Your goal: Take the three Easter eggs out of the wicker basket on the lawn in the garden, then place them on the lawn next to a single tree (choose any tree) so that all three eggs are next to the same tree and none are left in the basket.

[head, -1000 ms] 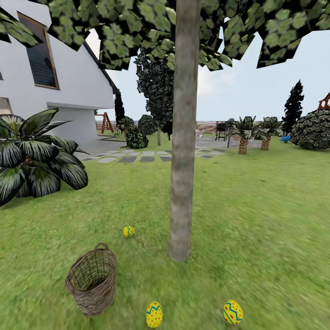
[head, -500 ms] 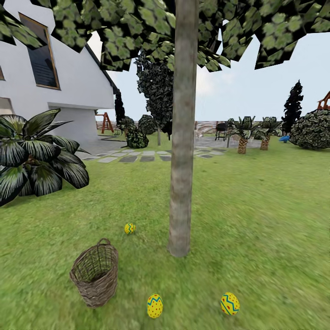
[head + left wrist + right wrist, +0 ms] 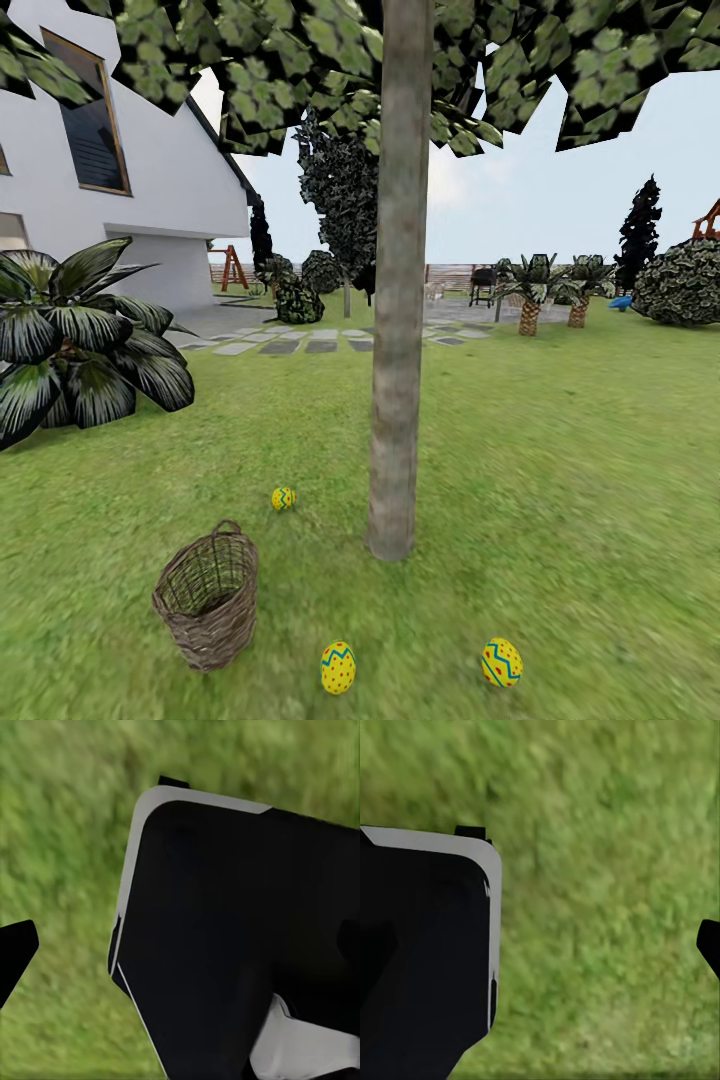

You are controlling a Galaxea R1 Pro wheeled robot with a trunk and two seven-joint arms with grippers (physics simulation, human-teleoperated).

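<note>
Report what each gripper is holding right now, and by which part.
Nothing is held. All three eggs lie on the lawn, and both wrist views show only grass between the fingers.

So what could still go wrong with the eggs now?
The eggs are round and lie loose on the lawn. The far egg sits left of the tree; the two near eggs lie further from the trunk, so they might not count as next to it. The wicker basket looks empty, but its bottom is shadowed. A rolling base could bump a near egg.
</note>
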